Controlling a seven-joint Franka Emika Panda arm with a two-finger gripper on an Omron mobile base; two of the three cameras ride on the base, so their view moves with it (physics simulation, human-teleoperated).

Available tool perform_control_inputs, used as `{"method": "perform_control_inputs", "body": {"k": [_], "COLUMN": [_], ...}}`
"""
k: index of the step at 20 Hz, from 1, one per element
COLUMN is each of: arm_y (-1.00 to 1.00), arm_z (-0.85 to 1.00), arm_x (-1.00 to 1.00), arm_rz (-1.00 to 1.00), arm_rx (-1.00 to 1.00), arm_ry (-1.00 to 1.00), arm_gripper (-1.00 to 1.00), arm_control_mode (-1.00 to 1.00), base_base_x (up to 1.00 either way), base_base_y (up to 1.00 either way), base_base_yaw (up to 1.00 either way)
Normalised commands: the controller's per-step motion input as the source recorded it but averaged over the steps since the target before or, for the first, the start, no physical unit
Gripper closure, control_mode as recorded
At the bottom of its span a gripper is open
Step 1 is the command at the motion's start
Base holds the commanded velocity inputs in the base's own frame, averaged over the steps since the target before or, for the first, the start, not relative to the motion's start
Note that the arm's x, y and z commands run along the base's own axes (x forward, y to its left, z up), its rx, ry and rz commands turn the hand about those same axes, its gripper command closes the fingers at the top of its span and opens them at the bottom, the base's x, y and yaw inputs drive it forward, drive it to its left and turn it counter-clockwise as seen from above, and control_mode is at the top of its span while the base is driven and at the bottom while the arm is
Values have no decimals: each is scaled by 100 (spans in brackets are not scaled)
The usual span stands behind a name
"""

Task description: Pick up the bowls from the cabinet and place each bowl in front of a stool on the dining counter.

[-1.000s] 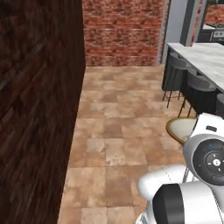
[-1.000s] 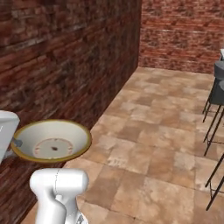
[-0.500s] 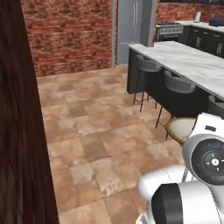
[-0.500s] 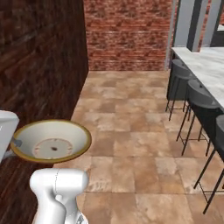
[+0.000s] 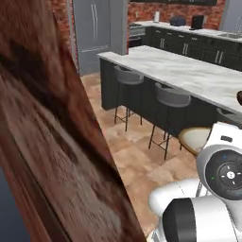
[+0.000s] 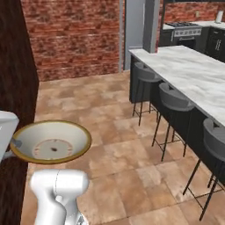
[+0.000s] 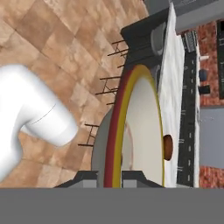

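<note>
- Since 1 s ago the whole pic has swung round in both base views, so the cam moved w/ the base: the brick wall has slid off to the side and the dining counter [image 6: 193, 74] w/ its stools [image 6: 176, 97] now shows big.
- Cream bowl [image 6: 51, 141] has kept its spot by the arm the whole time, at the gripper.
- Right base view looks down into the bowl: cream inside, tan rim, dark dot in the middle. A grey bit touches its left rim.
- Hand view sees the bowl [image 7: 140, 131] edge-on, rim standing up between the two finger tips of the gripper [image 7: 109, 176]. Tips sit close on each side of the rim, pinching it.
- Left base view shows just a slice of the bowl [image 5: 194, 138] past the white arm.
- Hand view also has the brown bowl [image 7: 167, 147], small, on the marble slab beyond the cream bowl's rim. Left base view cuts it off at the right edge [image 5: 239, 98].
- Room to move: wide open tile floor [image 6: 118, 145] between gripper and stools. Counter edge hangs over the stool seats.
- Left base view: a big blurry brown wall [image 5: 52, 142] right up close on the left hides a lot.
- Nearest stool's seat is cut off at the pic edge in right base view.
</note>
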Motion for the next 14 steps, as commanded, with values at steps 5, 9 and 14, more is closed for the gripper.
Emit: {"method": "perform_control_inputs", "body": {"k": [5, 9, 14], "arm_y": [0, 0, 0], "arm_z": [0, 0, 0], "arm_x": [0, 0, 0], "arm_rz": [0, 0, 0], "arm_rx": [0, 0, 0], "arm_ry": [0, 0, 0], "arm_gripper": [100, 100, 100], "arm_control_mode": [100, 100, 100], "base_base_x": [100, 100, 100], "base_base_y": [69, 72, 78], "base_base_yaw": [-47, -50, -52]}}
